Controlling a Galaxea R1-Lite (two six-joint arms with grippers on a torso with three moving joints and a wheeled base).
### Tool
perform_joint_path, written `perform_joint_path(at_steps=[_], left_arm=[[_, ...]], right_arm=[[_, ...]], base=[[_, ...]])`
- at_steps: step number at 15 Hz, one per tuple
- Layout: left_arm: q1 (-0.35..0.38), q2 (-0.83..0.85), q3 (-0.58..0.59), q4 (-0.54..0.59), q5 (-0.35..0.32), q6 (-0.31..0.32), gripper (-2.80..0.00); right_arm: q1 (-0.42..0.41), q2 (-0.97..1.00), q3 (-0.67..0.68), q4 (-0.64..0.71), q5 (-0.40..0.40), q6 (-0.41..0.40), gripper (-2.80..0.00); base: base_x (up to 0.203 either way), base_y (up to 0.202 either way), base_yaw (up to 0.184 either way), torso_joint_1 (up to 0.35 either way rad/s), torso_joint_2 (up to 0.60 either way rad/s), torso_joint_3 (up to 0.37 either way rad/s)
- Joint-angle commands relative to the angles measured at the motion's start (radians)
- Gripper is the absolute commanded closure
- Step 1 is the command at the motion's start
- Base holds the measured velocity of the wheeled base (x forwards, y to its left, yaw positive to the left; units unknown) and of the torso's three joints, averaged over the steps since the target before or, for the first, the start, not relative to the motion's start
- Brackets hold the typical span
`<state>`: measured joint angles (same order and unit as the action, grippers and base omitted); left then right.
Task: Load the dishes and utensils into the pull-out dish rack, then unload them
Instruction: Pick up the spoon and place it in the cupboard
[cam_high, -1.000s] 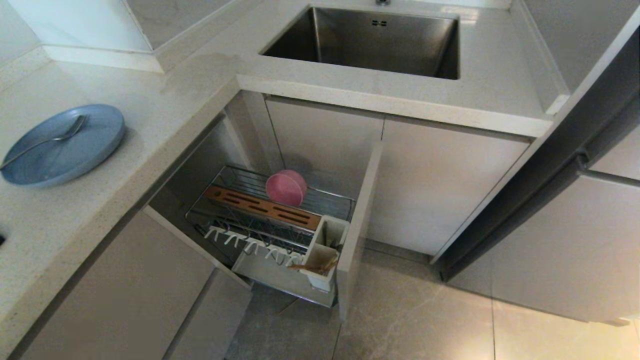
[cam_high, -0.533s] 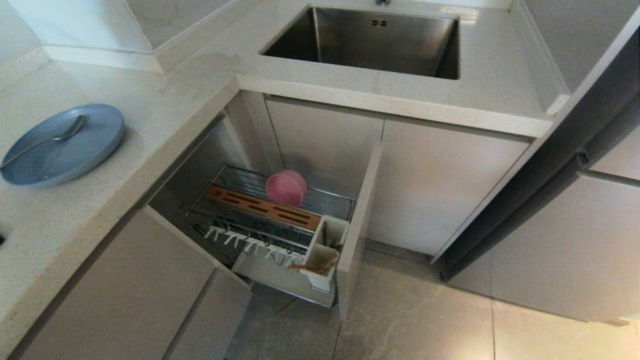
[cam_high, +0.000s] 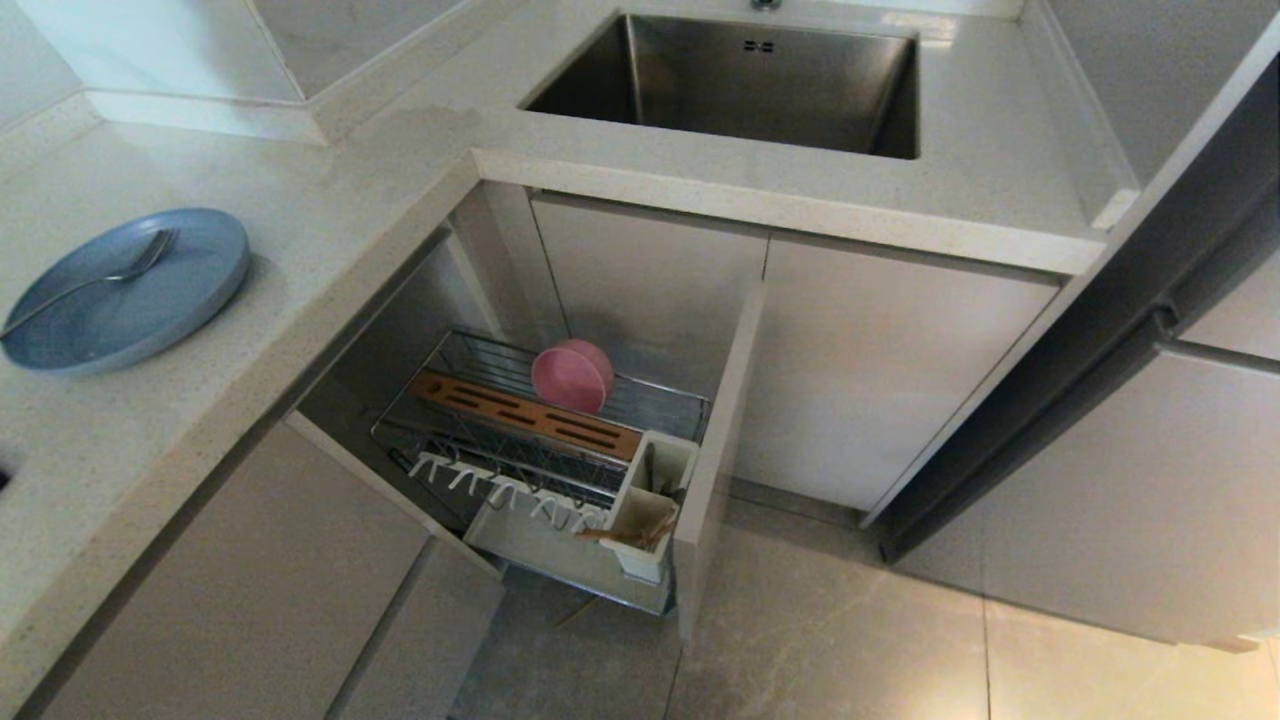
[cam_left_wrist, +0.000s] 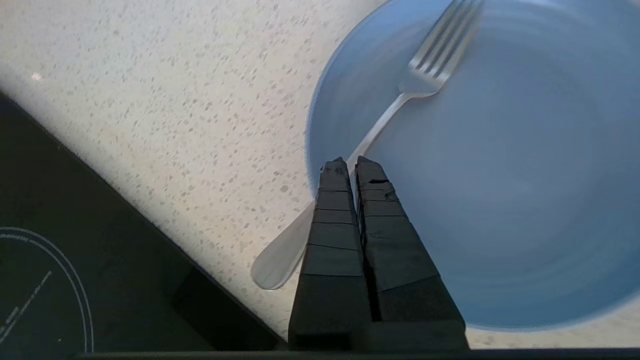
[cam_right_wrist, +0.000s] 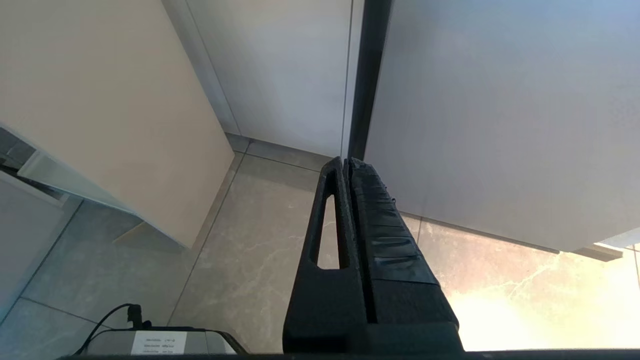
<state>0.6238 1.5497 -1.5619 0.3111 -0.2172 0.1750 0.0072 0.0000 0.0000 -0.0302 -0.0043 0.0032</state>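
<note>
Risk first: L gripper (cam_left_wrist: 350, 162) hangs over the fork (cam_left_wrist: 395, 105) handle w/ jaws pressed together, holding nothing. If it drops like that it'll just poke the handle and skid the fork across the plate (cam_left_wrist: 500, 200), or tip the handle-end off the rim, since the handle overhangs onto the tabletop (cam_left_wrist: 175, 100). It needs to open before going down. The handle is thin and flat, so a pinch may slip or drag the plate too. The plate sits near the tabletop's front edge; a shove could send it toward the edge.

R gripper (cam_right_wrist: 347, 162) is parked well above the floor (cam_right_wrist: 240, 260), jaws together, empty.

Task things: plate is light blue, round, shallow, matte, on the tabletop at the robot's left. The utensil on it is silver w/ tines, so a fork, not a spoon. The pink bowl (cam_high: 572, 375) stands on edge in the rack (cam_high: 545, 440), behind the brown slotted strip (cam_high: 525, 415). Chopsticks (cam_high: 625, 537) prob. lie across the white cup (cam_high: 650, 505) at the rack's front corner; hard to be sure from the head view.
</note>
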Motion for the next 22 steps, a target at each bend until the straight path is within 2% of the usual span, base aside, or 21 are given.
perform_joint_path(at_steps=[1, 5, 6, 12, 17, 22], left_arm=[[0.000, 0.012, 0.003, 0.002, 0.001, 0.010, 0.00], [0.001, 0.021, 0.027, -0.004, 0.009, 0.051, 0.00], [0.001, 0.022, 0.037, -0.004, 0.009, 0.069, -2.80], [0.000, 0.032, 0.040, -0.006, 0.001, 0.080, -2.80], [0.001, 0.059, 0.039, -0.008, -0.097, 0.077, -2.80], [-0.007, 0.095, 0.042, -0.087, -0.105, 0.077, -2.80]], right_arm=[[0.000, 0.000, 0.009, 0.000, 0.000, 0.000, 0.00], [0.000, 0.000, 0.009, 0.000, 0.000, 0.000, 0.00], [0.000, 0.000, 0.008, 0.000, 0.000, 0.000, 0.00], [0.000, 0.000, 0.008, 0.000, 0.000, 0.000, 0.00], [0.000, 0.000, 0.008, 0.000, 0.000, 0.000, 0.00], [0.000, 0.000, 0.009, 0.000, 0.000, 0.000, 0.00]], base=[[0.000, 0.000, 0.000, 0.000, 0.00, 0.000], [0.000, 0.000, 0.000, 0.000, 0.00, 0.000], [0.000, 0.000, 0.000, 0.000, 0.00, 0.000], [0.000, 0.000, 0.000, 0.000, 0.00, 0.000], [0.000, 0.000, 0.000, 0.000, 0.00, 0.000], [0.000, 0.000, 0.000, 0.000, 0.00, 0.000]])
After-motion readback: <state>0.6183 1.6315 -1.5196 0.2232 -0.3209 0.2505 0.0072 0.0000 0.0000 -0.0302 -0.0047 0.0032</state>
